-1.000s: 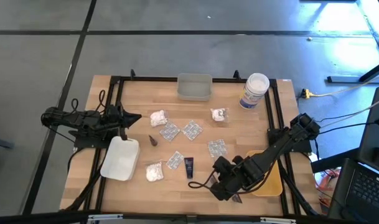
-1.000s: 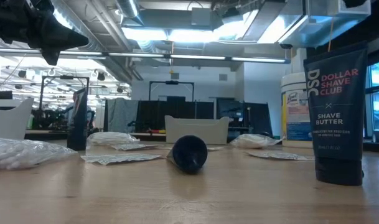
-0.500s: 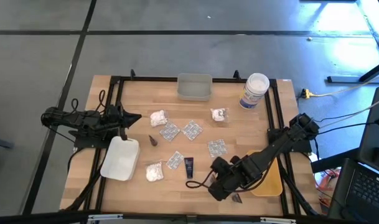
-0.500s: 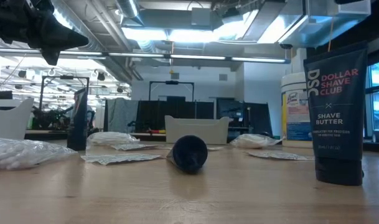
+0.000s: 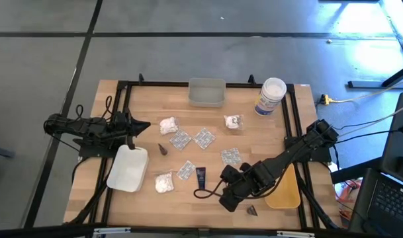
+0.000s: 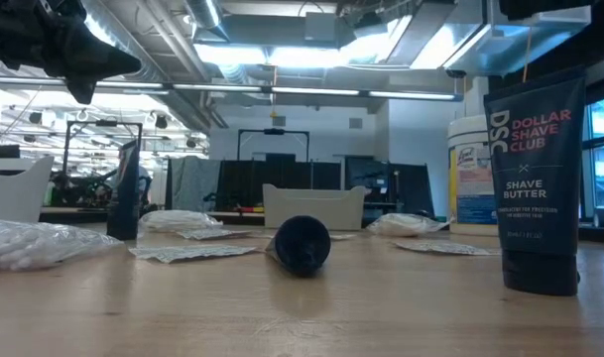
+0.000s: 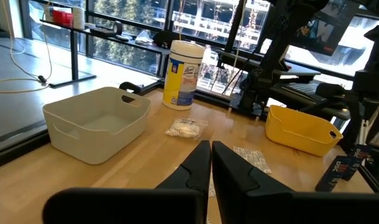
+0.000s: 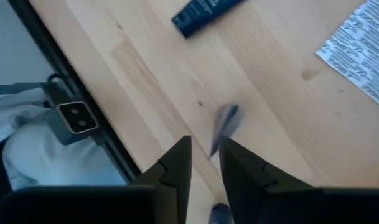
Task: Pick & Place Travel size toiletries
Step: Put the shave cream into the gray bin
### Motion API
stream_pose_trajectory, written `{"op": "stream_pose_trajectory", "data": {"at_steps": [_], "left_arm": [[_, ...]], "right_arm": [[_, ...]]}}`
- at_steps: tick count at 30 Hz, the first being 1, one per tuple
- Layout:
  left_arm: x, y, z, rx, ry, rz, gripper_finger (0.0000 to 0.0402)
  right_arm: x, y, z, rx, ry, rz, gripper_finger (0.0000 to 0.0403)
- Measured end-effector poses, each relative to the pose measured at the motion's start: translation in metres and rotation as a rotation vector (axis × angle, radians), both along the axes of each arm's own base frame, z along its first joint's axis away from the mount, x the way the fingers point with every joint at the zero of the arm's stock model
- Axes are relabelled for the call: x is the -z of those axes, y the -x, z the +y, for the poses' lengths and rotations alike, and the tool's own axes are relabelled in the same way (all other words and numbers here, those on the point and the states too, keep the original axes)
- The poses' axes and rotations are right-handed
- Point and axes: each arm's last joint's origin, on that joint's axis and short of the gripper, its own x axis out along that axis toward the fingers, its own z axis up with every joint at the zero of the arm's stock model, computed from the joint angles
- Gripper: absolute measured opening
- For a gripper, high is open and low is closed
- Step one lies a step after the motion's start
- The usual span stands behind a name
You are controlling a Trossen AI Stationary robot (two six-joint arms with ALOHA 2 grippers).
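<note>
The table [image 5: 247,142] is pale wood with a black frame; on it sit a white tray [image 5: 128,168] at the left, a grey tray [image 5: 206,93] at the far edge and a yellow tray [image 5: 288,192] at the right. The jar [image 5: 270,96] is white with a blue-and-yellow label, the blister packets [image 5: 204,138] silvery, the puffy bundles [image 5: 168,124] white, the tube [image 5: 201,177] dark navy with white lettering, and the cone [image 5: 163,149] dark

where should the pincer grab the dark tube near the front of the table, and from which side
Take the dark tube across its flat printed body, about midway up. It stands upright on its cap, tall and narrow in the low view, so the best bet is to come in level from the side, from the right pincer, with the fingers closing on the two broad faces.
</note>
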Motion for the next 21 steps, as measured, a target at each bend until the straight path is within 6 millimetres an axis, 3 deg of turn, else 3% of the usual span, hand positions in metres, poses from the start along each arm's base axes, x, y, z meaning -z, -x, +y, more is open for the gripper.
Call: {"op": "stream_pose_trajectory", "data": {"at_steps": [11,21], "left_arm": [[0.0,0.0,0.0,0.001,0.0,0.0,0.0011],[0.0,0.0,0.0,0.002,0.0,0.0,0.0011]], "right_arm": [[0.02,-0.006,0.004,0.007,0.038,0.062,0.014],[0.027,-0.006,0.005,0.019,0.054,0.093,0.0122]]}}
